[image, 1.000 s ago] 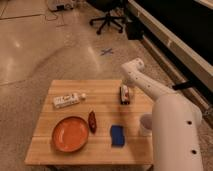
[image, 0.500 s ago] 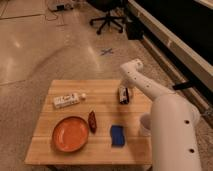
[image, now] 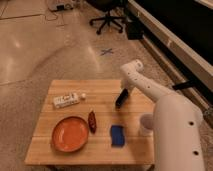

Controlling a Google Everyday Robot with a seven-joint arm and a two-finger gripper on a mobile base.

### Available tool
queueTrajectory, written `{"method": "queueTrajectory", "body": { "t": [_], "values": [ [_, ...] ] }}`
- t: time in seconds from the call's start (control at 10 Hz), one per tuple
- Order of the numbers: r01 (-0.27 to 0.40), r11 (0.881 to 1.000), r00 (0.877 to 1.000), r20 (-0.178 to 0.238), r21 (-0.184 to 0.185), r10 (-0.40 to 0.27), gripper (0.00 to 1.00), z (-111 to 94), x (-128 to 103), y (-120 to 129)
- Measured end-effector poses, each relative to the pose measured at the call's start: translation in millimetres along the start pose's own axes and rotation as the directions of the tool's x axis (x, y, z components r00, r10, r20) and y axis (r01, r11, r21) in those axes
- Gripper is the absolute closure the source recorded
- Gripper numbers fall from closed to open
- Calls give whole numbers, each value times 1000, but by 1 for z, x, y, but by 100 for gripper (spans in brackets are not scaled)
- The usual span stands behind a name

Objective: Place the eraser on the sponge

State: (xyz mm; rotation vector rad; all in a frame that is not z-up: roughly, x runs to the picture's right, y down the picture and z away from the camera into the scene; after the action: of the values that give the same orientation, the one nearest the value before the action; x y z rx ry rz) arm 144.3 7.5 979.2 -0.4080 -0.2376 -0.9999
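The eraser point(image: 120, 100) shows as a dark block, tilted, over the right middle of the wooden table point(image: 100, 86). My gripper point(image: 123, 94) comes down from the white arm at the right and is shut on the eraser's upper end. The sponge point(image: 117, 135), a flat blue pad, lies on the table nearer the front edge, just below and slightly left of the eraser. Eraser and sponge are apart.
A round orange plate point(image: 70, 133) sits at the front left. A dark reddish-brown oval thing point(image: 92, 121) lies between plate and sponge. A white tube point(image: 66, 100) lies at the back left. A pale cup-like thing point(image: 146, 123) stands by the right edge. An office chair point(image: 107, 19) stands beyond.
The eraser lay flat with its label up; now it is tilted, dark side showing, and shifted slightly left and toward the front with the gripper.
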Motion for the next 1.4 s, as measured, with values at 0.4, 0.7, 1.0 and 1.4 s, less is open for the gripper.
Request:
{"method": "queueTrajectory", "body": {
  "t": [0.4, 0.7, 1.0, 1.4],
  "values": [
    [-11, 999, 1000, 9, 30, 11, 100, -42, -19, 9],
    [-3, 1000, 1000, 19, 13, 3, 100, -77, -43, 31],
    [26, 998, 999, 24, -55, -24, 100, -104, -79, 57],
    [77, 990, 995, 66, -119, -70, 100, -117, -142, 75]
  ]
}}
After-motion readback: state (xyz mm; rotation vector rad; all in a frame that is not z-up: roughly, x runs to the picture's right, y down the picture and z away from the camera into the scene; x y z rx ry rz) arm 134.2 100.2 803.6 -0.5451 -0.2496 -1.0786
